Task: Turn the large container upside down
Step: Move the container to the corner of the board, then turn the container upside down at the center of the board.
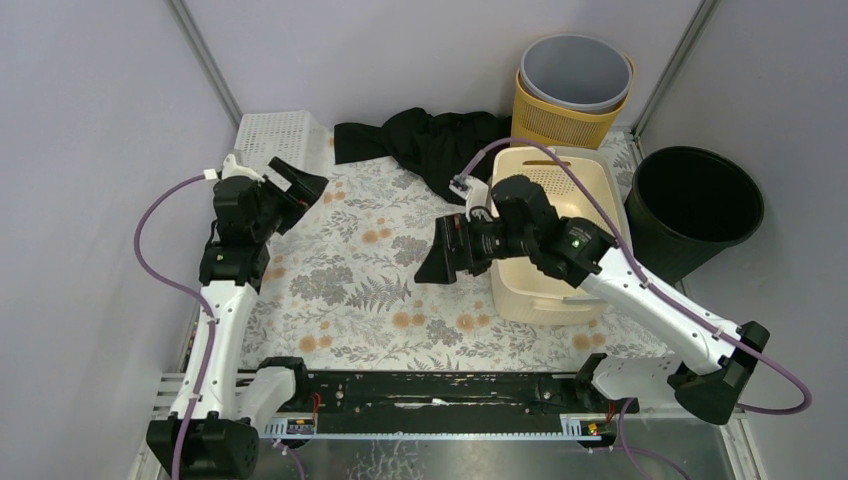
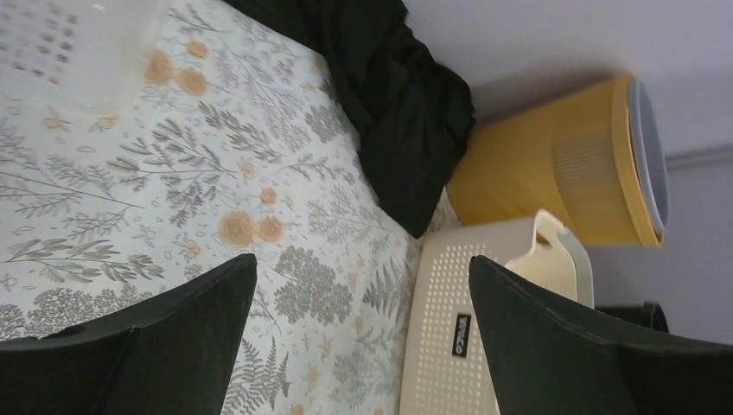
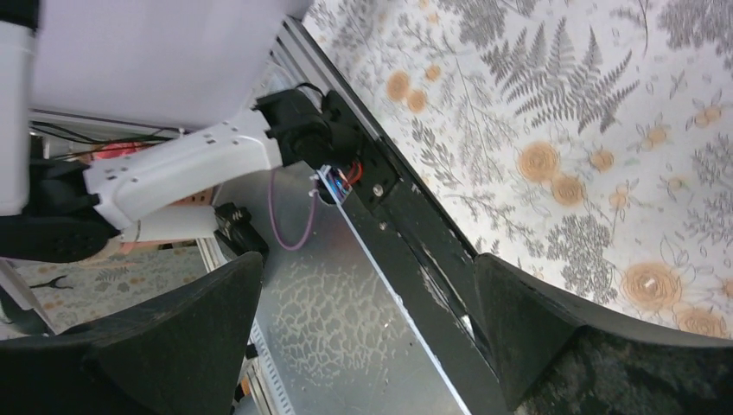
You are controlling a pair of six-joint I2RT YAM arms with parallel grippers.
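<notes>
The large container is a cream perforated basket (image 1: 545,298) standing open side up at the right of the floral table. In the left wrist view its side wall (image 2: 445,311) shows, with a small dark label. My right gripper (image 1: 436,262) is open and empty; it hangs just left of the basket while its arm reaches over the basket's opening. In the right wrist view it (image 3: 367,264) faces the table's near edge. My left gripper (image 1: 305,186) is open and empty at the back left, well apart from the basket; it also shows in the left wrist view (image 2: 359,264).
A black cloth (image 1: 430,140) lies at the back centre. A yellow basket (image 1: 560,122) holding a grey bin (image 1: 575,70) stands behind the cream basket. A black pot (image 1: 695,205) sits right of the table. A white perforated basket (image 1: 275,135) is at the back left. A black rail (image 3: 415,251) runs along the near edge.
</notes>
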